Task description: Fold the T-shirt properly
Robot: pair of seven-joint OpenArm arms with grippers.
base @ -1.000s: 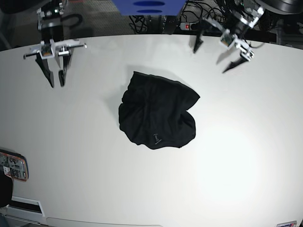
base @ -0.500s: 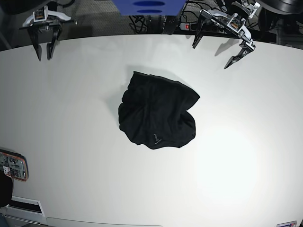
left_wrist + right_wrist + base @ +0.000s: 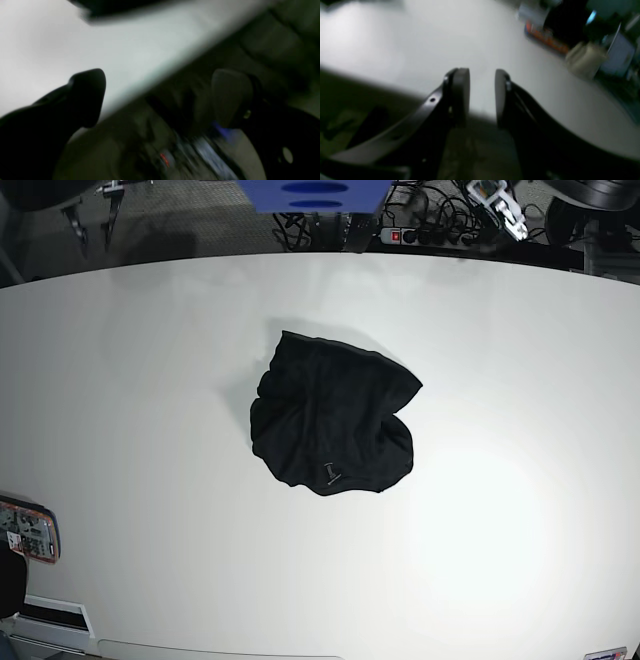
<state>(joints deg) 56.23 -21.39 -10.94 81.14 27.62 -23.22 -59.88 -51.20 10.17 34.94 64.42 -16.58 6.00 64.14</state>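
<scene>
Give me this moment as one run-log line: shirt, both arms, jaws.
T-shirt: bunched on table, unheld | left gripper: over table's far edge, jaws wide, empty | right gripper: over table edge, jaws apart, empty

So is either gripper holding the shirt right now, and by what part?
Nothing is held. The T-shirt lies alone on the table; the left gripper and right gripper are both empty.

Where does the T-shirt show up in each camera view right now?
Base: the T-shirt lies crumpled at the middle of the picture.
Left wrist: only a blurred dark shape at the top edge; cannot tell whether that is it.
Right wrist: not clearly in it.
Shared landmark: the white table, seen in all three views.
</scene>
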